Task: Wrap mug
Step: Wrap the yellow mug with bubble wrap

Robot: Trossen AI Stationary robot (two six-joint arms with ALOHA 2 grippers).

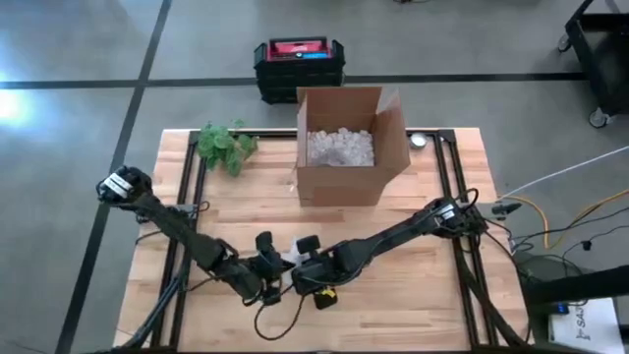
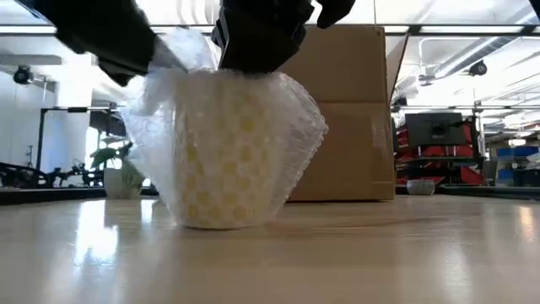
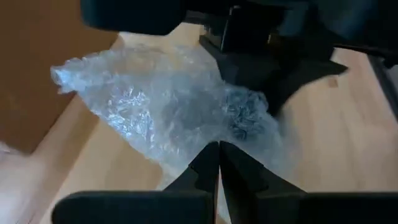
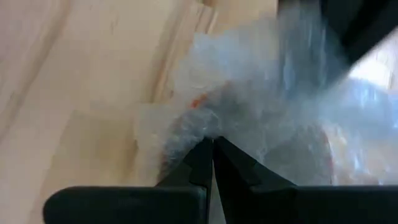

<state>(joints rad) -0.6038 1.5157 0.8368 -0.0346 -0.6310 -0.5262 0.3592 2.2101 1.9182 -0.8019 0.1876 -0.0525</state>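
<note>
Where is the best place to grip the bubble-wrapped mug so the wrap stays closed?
Probably at the gathered top of the bubble wrap, from above. The mug stands upright on the table and the loose edges bunch overhead, where the left gripper and right gripper are pinched shut. Its rounded, padded sides look slippery.

Reaching in from the rear left corner, with the left tool [image 1: 263, 258] low near the front middle, fingers [image 3: 205, 168] pressing together to a closed tip. Stretching in from the right side, elbow bending low, with the right tool [image 1: 303, 258] just beside the left one, fingers [image 4: 205, 158] likewise closing to a point. Both tools hanging close together, wrists angling downward.
</note>
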